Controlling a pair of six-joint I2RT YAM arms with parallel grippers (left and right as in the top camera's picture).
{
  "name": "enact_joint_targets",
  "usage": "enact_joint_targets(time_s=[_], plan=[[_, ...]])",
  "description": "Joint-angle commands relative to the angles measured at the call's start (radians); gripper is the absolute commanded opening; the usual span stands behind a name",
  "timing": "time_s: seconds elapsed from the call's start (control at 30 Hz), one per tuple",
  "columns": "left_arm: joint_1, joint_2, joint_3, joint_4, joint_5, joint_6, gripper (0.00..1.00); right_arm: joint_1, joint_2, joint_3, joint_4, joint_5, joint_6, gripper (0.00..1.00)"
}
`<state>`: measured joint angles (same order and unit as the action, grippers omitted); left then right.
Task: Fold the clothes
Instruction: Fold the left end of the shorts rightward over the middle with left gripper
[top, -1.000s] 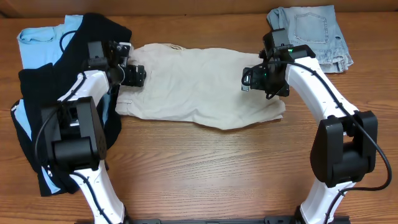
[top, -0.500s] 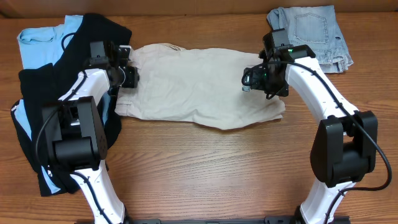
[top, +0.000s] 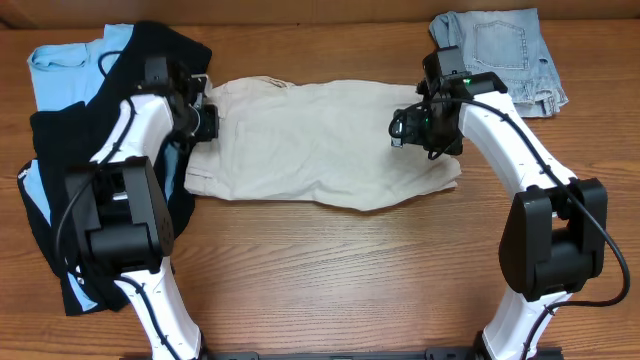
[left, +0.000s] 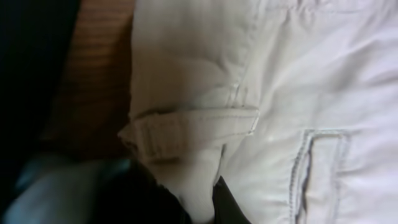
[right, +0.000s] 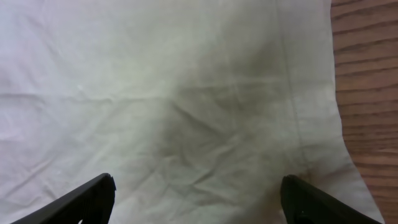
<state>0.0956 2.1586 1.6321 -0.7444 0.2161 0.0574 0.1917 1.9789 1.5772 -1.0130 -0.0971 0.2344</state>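
The left gripper (left: 186, 202) is clamped on a fold at the waistband end of the khaki shorts (top: 320, 145), by a belt loop (left: 186, 130); the right gripper (right: 198, 199) hangs, fingers (right: 87, 199) spread wide, over their other end. The shorts lie flat across the middle of the desk (top: 350, 270), with black trousers (top: 60, 150) over a light-blue shirt (top: 60, 65) beside the left arm and faded denim shorts (top: 500, 55) at the far corner past the right arm.

White arms (top: 500, 130), black joints (top: 545, 240) and cables (top: 64, 210) — left gripper (top: 212, 122), right gripper (top: 400, 128) both black.
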Motion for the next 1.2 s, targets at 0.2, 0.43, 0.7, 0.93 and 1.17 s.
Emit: enact_joint_targets(time_s=[0.2, 0.43, 0.7, 0.93, 1.17], plan=[[-0.006, -0.042, 0.386, -0.458, -0.032, -0.009, 0.04, 0.005, -0.037, 0.013, -0.019, -0.063, -0.006, 0.89], [-0.005, -0.042, 0.606, -0.672, -0.206, -0.008, 0.04, 0.005, -0.037, 0.013, -0.026, -0.111, -0.006, 0.88], [-0.081, -0.042, 0.76, -0.761, -0.197, 0.01, 0.04, 0.005, -0.037, 0.013, -0.026, -0.119, -0.006, 0.88], [-0.24, -0.032, 0.757, -0.77, -0.198, -0.005, 0.04, 0.005, -0.037, 0.013, -0.026, -0.13, -0.007, 0.88], [-0.377, -0.032, 0.757, -0.723, -0.201, -0.053, 0.04, 0.005, -0.037, 0.013, -0.029, -0.13, -0.007, 0.86]])
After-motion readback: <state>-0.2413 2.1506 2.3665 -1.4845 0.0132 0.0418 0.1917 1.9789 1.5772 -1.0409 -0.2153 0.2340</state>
